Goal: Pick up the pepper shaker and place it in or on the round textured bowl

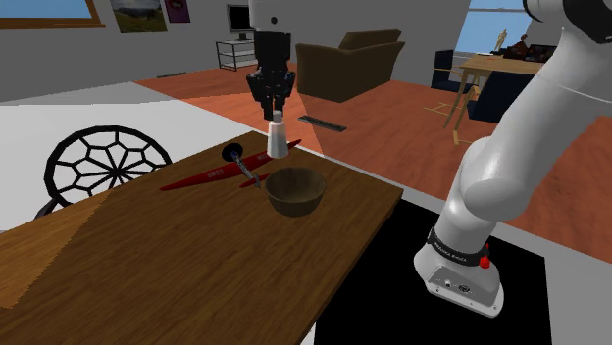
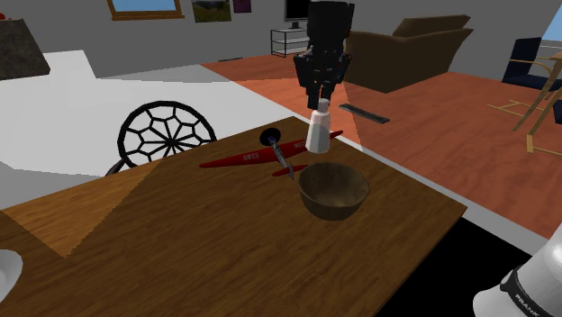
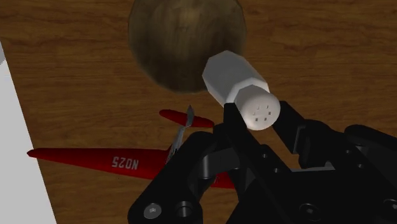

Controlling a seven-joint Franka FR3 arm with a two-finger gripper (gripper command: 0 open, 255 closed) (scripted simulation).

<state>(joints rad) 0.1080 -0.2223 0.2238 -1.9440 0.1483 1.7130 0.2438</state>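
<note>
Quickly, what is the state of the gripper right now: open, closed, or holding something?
The gripper is closed on the white pepper shaker, clasping it at its top end.

The shoulder view is looking down over the wooden table (image 1: 196,265) from beside the arm's base (image 1: 459,274). The second exterior view is facing much the same way from nearer, sharing the brown bowl (image 2: 333,191). The wrist view is looking straight down, close above.
</note>
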